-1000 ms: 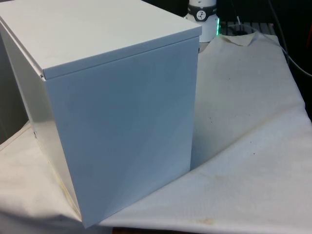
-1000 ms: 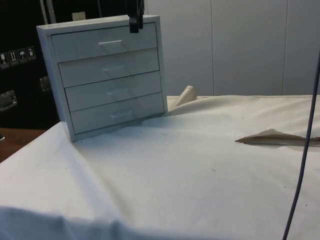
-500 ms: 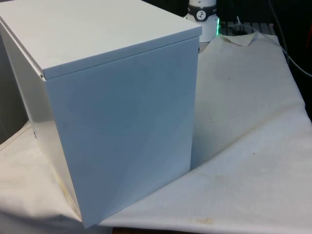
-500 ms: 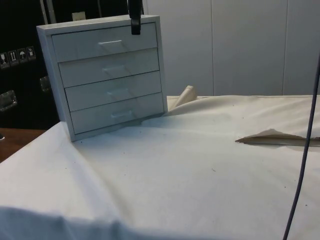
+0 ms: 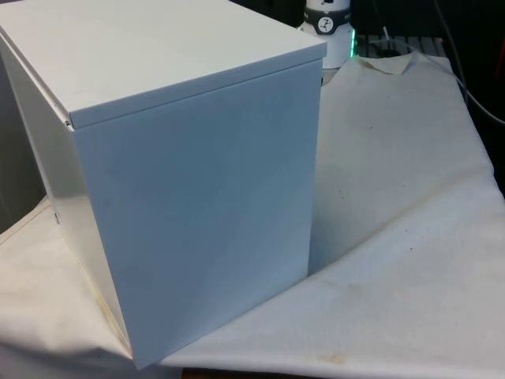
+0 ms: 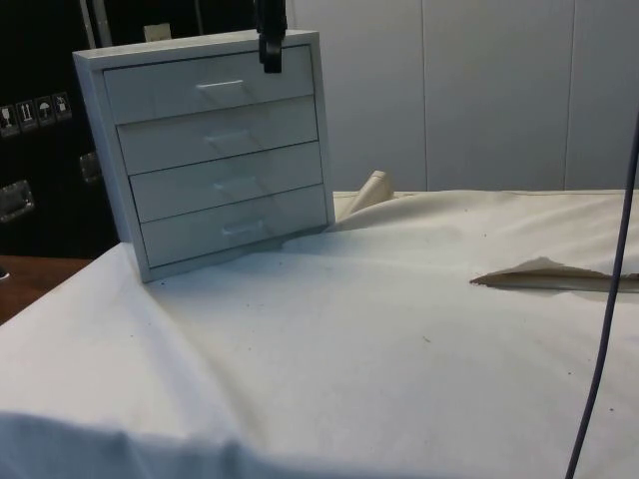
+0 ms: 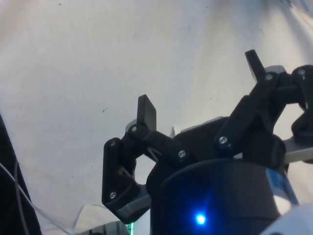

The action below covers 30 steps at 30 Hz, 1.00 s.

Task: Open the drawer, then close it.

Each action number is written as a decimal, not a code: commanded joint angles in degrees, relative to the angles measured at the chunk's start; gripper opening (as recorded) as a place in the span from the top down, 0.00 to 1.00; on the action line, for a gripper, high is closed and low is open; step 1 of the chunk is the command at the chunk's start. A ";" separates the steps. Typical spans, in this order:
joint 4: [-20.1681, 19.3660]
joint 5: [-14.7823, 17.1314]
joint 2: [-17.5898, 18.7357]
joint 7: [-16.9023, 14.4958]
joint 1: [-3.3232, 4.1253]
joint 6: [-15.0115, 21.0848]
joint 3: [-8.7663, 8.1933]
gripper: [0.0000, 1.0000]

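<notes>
A white chest of drawers (image 6: 215, 150) stands on the cloth-covered table, its four drawers all shut flush. In the front view the chest (image 5: 189, 174) turns a plain side and its top towards me. The top drawer (image 6: 170, 92) carries a small white handle (image 6: 220, 87). In the side view my black gripper (image 6: 270, 55) hangs in front of that drawer's upper right end, to the right of the handle and apart from it. In the wrist view the gripper (image 7: 200, 88) is open, fingers (image 7: 146, 111) spread wide over bare white cloth with nothing between them.
In the side view a fold of the cloth (image 6: 544, 274) lifts near the right edge, and a thin cable (image 6: 609, 299) hangs down there. A small bump of cloth (image 6: 371, 190) sits just right of the chest. Open cloth (image 6: 349, 349) stretches before the drawers.
My gripper has come down a little in front of the top drawer's right end. The chest and its drawers have not moved.
</notes>
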 commanded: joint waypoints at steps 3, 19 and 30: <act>-0.40 -0.34 -0.11 -1.49 -0.06 1.15 -0.06 0.00; -0.63 -1.43 0.52 -6.42 -0.06 3.38 -0.11 0.00; -1.83 -0.86 3.38 -8.42 -0.06 10.37 -0.40 0.00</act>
